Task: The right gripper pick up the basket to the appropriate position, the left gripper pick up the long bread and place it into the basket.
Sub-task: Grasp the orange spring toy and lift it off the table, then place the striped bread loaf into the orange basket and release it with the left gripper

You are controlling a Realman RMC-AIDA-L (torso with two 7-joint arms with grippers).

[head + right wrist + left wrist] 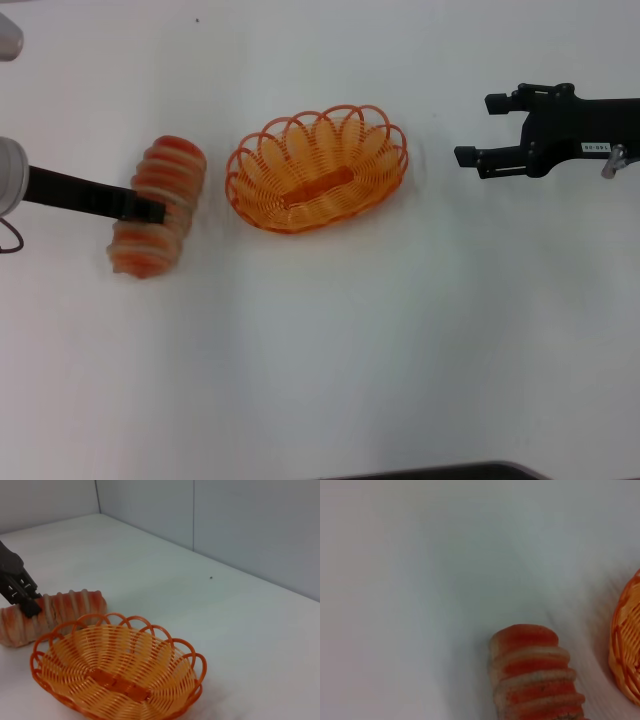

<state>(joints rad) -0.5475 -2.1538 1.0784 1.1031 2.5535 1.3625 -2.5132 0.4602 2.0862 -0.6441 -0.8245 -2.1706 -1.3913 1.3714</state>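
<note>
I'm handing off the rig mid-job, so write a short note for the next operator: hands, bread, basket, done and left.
Left hand: down at the middle of the long bread, which lies on the table; whether it is clamped cannot be told.
Right hand: open, empty, clear of the basket on its right side.
Basket: empty, on the table right of the bread, not touching it.
Done: basket appears placed.
Left: lift the bread and set it in the basket.
</note>
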